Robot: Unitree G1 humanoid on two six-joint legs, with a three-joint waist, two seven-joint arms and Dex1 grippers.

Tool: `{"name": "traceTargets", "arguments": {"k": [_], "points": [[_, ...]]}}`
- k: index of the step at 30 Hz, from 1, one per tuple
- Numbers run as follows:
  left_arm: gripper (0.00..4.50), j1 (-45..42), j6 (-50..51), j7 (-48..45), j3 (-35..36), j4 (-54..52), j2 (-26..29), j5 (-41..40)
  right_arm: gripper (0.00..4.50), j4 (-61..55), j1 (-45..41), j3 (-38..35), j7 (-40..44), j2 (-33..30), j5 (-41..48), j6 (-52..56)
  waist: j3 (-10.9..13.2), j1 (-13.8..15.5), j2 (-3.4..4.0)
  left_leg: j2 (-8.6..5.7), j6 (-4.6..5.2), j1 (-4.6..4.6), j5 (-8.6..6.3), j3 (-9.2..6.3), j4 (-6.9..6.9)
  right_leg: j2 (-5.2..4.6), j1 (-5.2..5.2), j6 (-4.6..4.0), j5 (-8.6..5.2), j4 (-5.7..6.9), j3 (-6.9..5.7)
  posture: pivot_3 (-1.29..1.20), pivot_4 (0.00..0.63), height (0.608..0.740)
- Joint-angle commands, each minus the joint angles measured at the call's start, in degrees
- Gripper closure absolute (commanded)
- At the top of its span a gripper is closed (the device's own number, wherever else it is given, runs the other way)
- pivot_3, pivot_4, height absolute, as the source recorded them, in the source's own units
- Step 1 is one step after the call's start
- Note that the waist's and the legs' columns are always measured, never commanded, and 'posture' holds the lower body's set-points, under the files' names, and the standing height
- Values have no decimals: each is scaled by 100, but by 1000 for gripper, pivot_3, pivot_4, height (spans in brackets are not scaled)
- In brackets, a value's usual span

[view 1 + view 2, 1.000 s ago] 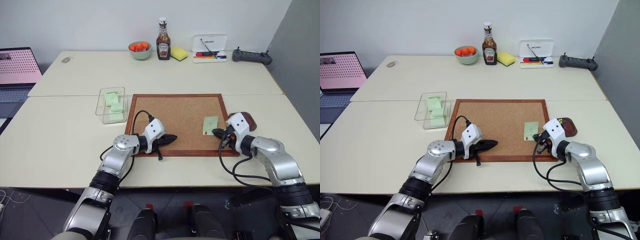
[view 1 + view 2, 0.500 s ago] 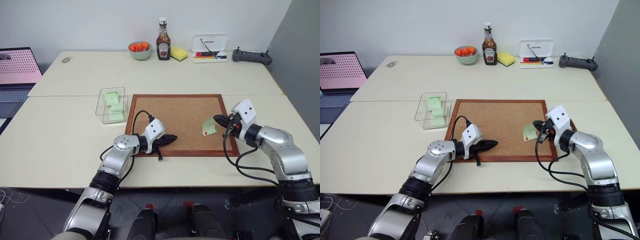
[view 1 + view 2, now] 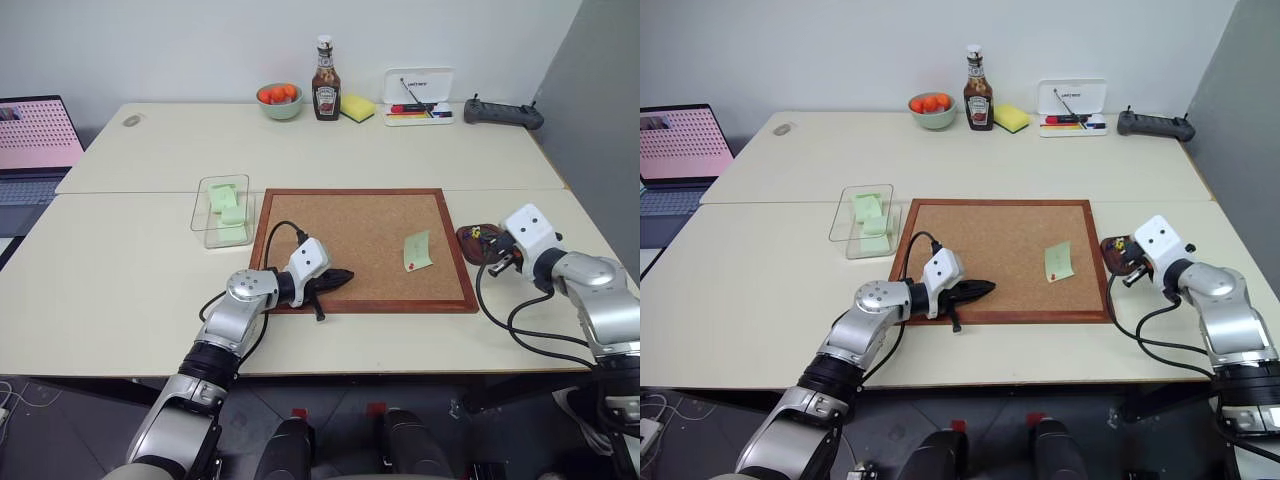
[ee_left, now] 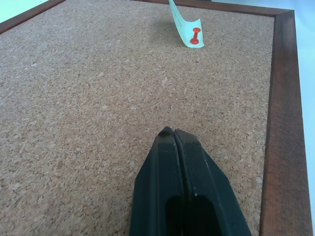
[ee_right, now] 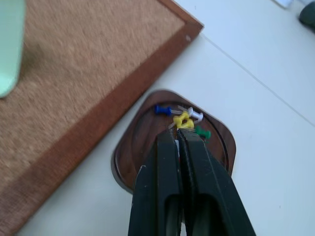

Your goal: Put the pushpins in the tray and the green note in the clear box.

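Right gripper (image 5: 178, 140) hangs over the tray (image 5: 133, 157), fingers pressed together; whether a pin sits between the tips cannot be told. The tray lies on the table just beside the corkboard's (image 3: 340, 240) right edge and already holds several pins: blue, yellow, white and a green pushpin (image 5: 203, 132). Left gripper (image 4: 175, 140) is clenched on nothing, resting low over the near left part of the corkboard.

The green note (image 3: 417, 251) remains on the board near its right side, one end curled up, fixed by the red pushpin (image 4: 195, 36). The clear box (image 3: 223, 210), just left of the board, holds other green slips.

Judged status: green pin delivered; red pin and note outstanding, so roughly a third complete
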Motion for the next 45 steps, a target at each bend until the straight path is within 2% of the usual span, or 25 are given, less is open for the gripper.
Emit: {"name": "traceTargets", "arguments": {"k": [1, 2, 8, 9, 13, 19, 21, 22, 27, 33, 39, 45], "points": [[4500, 203, 106, -53, -213, 213, 34, 210, 4491, 355, -293, 45, -176, -53, -287, -230, 0, 3, 0, 0, 0, 0, 0, 1, 0, -1, 0, 0, 0, 0, 1, 0, 150, 740], [4500, 205, 108, -51, -213, 209, 34, 211, 4491, 464, -329, 78, -186, -61, -346, -278, 0, 4, 0, 0, 0, 0, 0, 0, 0, 0, 0, 0, 0, 0, -1, 0, 150, 740], [4500, 226, 115, -29, -197, 193, 45, 212, 3290, 838, -498, 94, -268, -12, -478, -452, 0, 3, 0, 0, 0, 0, 0, -1, -2, 0, 0, 0, 0, -1, -1, 0, 150, 740], [4500, 233, 117, -26, -196, 189, 47, 212, 2978, 864, -516, 87, -278, 0, -481, -464, 0, 2, 0, 0, 0, 0, 0, 0, -2, 0, 0, 0, 0, 0, 0, 0, 150, 740], [4500, 244, 125, -20, -195, 180, 47, 211, 2285, 923, -572, 21, -322, 40, -437, -485, 0, 0, 0, 0, 0, 0, 0, -1, -2, 0, 0, 0, 0, 0, -1, 0, 150, 740], [4500, 243, 126, -22, -194, 168, 49, 210, 1126, 737, -634, -200, -373, -11, -301, -425, 0, 0, 0, 0, 0, 0, 0, -1, -2, 0, 0, 0, 0, 0, -1, 0, 150, 740], [4500, 239, 118, -23, -186, 178, 53, 207, 827, 397, -617, -390, -178, -37, -24, -212, 0, 1, 0, 0, 0, 0, 0, 0, -2, 0, 0, 0, 0, 0, 0, 0, 150, 740], [4500, 238, 115, -25, -186, 181, 55, 208, 535, 185, -564, -468, 10, -49, 164, -97, 1, 0, 1, 0, 0, 0, 0, 0, -2, 0, 0, 0, 0, 0, 0, 0, 150, 740], [4500, 221, 104, -45, -187, 210, 63, 212, 535, -750, -137, -513, 722, -33, 868, 567, -2, 6, 1, 2, 0, 0, 0, -6, -2, 2, 2, 0, 0, -1, -4, 0, 150, 740], [4500, 201, 104, -54, -188, 218, 65, 216, 535, -1678, 313, -189, 990, 297, 1399, 1192, -2, -6, 1, 3, 1, 0, -1, -5, -1, 1, 2, 0, -1, -1, -3, 0, 150, 740], [4500, 225, 122, -61, -182, 175, 98, 215, 535, -1830, 282, 164, 859, 624, 1408, 1344, -2, -3, 0, 3, 1, -1, -1, -6, 0, 2, 2, 0, -1, -2, -4, 0, 150, 740], [4500, 217, 119, -58, -185, 179, 98, 218, 535, -1454, 62, 413, 673, 879, 1229, 1149, -2, -6, 1, 4, 1, 0, -1, -5, -2, 2, 0, 0, -1, -1, -5, 0, 150, 740]]}}
